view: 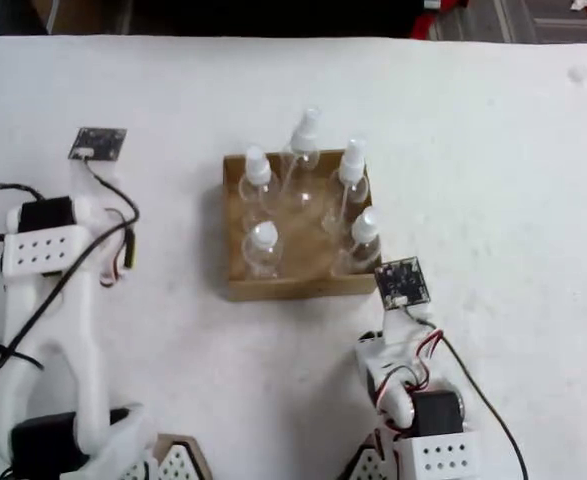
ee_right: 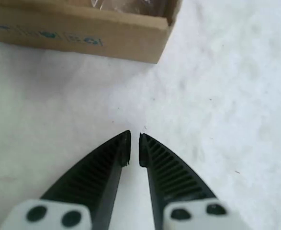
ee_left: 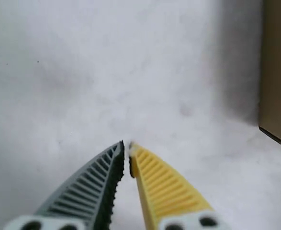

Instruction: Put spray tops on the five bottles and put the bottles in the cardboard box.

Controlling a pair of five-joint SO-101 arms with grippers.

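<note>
1. Five clear bottles with spray tops on, upright inside the cardboard box, mid-table.
2. Right gripper just beside the box's near right corner, above bare table, jaws narrowed to a sliver, holding nothing.
3. Left gripper off the box's side toward the table's left edge, jaws pressed together, empty.
</note>
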